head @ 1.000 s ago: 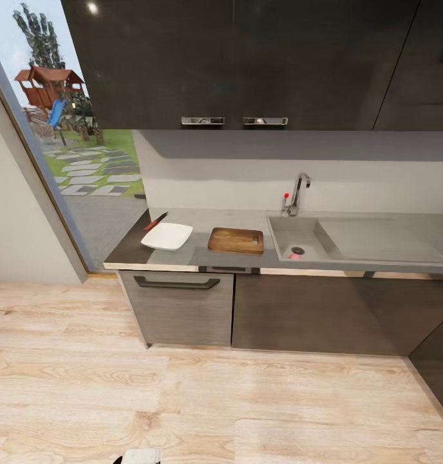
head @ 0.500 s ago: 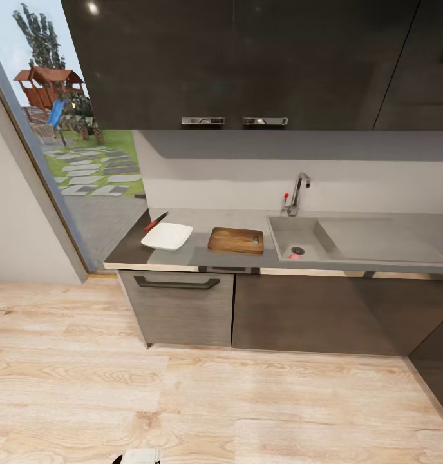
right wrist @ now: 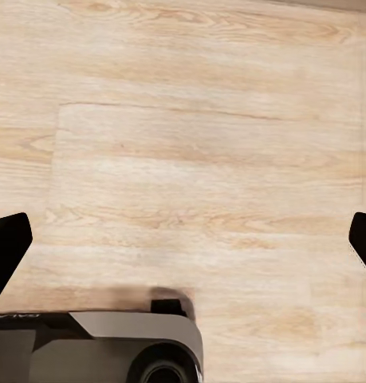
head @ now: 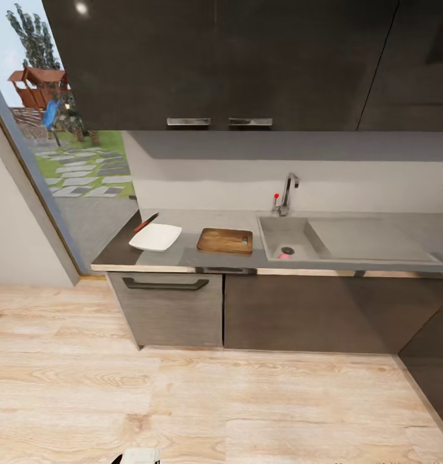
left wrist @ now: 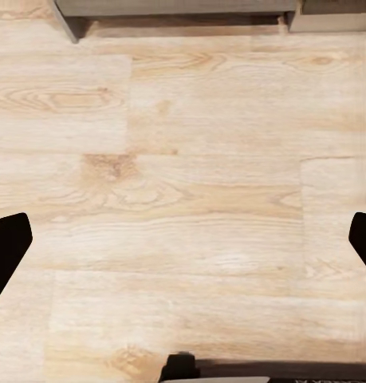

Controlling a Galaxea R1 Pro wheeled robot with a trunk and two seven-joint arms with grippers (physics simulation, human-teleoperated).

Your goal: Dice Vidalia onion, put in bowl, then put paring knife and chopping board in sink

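A kitchen with pale wood-plank floor (head: 202, 399) and dark wall cabinets (head: 221, 61) stands ahead, a glass door at the left giving onto a garden. The dark grey countertop (head: 196, 222) carries the white bowl (head: 156, 237) near its left end, the red-handled paring knife (head: 145, 223) just behind the bowl, and the brown chopping board (head: 225, 240) between the bowl and the sink (head: 282, 235). A small pinkish object (head: 284, 256) lies in the basin beside the drain, below the chrome tap (head: 286, 192).

Both arms hang over bare floor, well apart from the counter. The left gripper (left wrist: 183, 243) and right gripper (right wrist: 183, 243) each show dark fingertips at opposite frame edges, jaws spread wide, holding nothing. The robot's base (right wrist: 95, 351) sits beneath the right wrist.
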